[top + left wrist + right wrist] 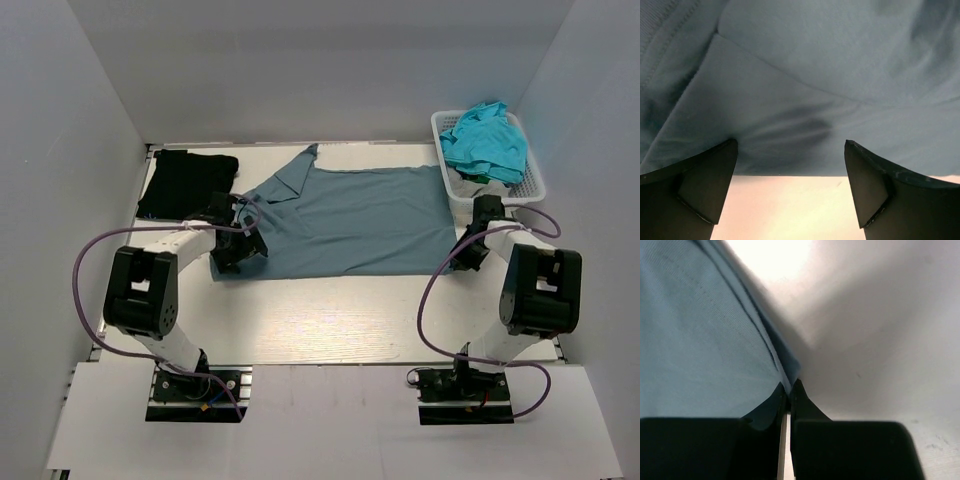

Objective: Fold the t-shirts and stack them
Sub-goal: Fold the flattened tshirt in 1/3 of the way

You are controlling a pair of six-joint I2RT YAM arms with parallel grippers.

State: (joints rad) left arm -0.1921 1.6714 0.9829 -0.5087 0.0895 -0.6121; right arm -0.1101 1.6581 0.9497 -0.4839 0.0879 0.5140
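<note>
A slate-blue t-shirt (350,220) lies spread flat across the middle of the table, one sleeve pointing to the back. My left gripper (248,250) is open at its near left corner; in the left wrist view the hem (815,75) runs between the wide-apart fingers of that gripper (790,145), and nothing is gripped. My right gripper (460,252) is at the shirt's right edge. In the right wrist view it (789,385) is shut on that edge of the blue cloth (700,340). A folded black t-shirt (185,183) lies at the back left. Turquoise t-shirts (487,140) fill the basket.
A white lattice basket (537,183) stands at the back right corner, just behind my right arm. Grey walls close in the table on the left, back and right. Bare white tabletop (330,310) stretches between the blue shirt and the arm bases.
</note>
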